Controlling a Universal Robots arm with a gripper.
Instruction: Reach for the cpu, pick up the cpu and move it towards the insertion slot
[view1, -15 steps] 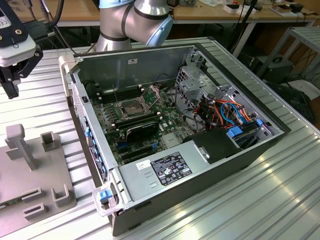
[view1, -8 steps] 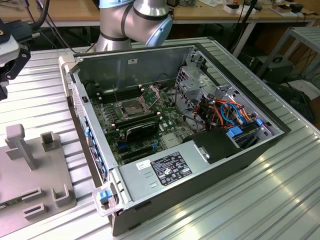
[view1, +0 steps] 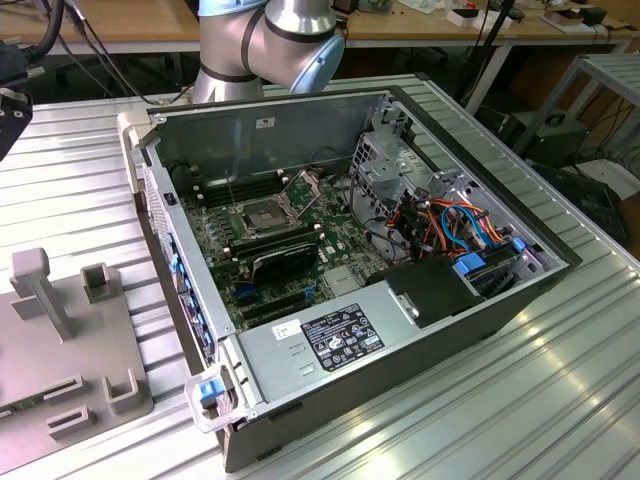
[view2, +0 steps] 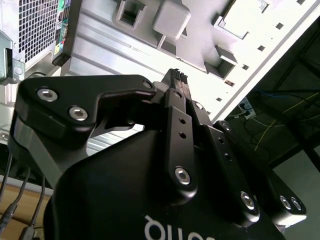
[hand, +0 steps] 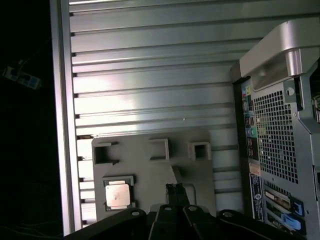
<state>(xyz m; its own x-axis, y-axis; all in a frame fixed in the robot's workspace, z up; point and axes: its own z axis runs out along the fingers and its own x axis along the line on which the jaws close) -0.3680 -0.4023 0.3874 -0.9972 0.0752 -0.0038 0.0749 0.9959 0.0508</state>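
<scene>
The cpu (hand: 118, 195), a small square chip with a dull silver face, lies in a square recess of the grey fixture plate (hand: 145, 170). In the first wrist view my gripper (hand: 175, 188) hovers high above that plate, off to one side of the cpu and apart from it. Its black fingers (view2: 176, 82) are pressed together with nothing between them in both wrist views. The insertion slot (view1: 262, 217), a silver-framed socket with a dark centre, sits on the motherboard inside the open computer case, its frame lid raised behind it.
The open computer case (view1: 400, 340) stands in the middle of the ribbed aluminium table (view1: 560, 400). The grey fixture plate (view1: 60, 360) with upright holders lies at the exterior view's left. The case's perforated back panel (hand: 275, 135) stands beside the plate. The arm's base (view1: 270, 40) rises behind the case.
</scene>
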